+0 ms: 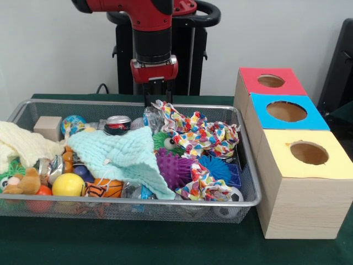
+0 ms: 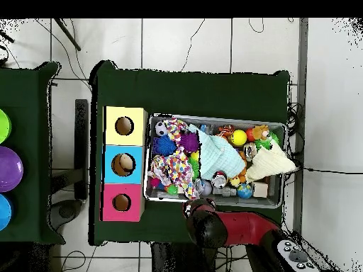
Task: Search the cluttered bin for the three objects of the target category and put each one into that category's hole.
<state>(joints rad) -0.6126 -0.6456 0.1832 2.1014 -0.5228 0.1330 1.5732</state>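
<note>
We record, nearest the front rim of the silver wire-mesh bin (image 1: 132, 202), a yellow ball (image 1: 68, 184) beside an orange striped ball (image 1: 105, 188), with a small brown plush toy (image 1: 23, 182) at the left corner and a small black-and-white football (image 1: 235, 195) at the right corner. Behind these lies a mint-green waffle cloth (image 1: 118, 154), touching a purple spiky ball (image 1: 174, 167) and, further right, a blue spiky ball (image 1: 215, 167). A multicoloured patterned cloth (image 1: 201, 134) is draped across the right half, and a cream knitted cloth (image 1: 22, 144) hangs over the left end. Toward the back wall we note a crushed silver-topped can (image 1: 117, 124), a globe-patterned ball (image 1: 73, 123) and a plain wooden block (image 1: 48, 127). Just right of the bin stands a wooden box with three round holes, topped yellow (image 1: 309, 153), blue (image 1: 286, 111) and red (image 1: 271, 81) from near to far; the overhead view shows something pale inside the blue hole. The red and black arm's gripper (image 1: 158, 101) hangs at the bin's back rim, by the patterned cloth; it is parted.
</note>
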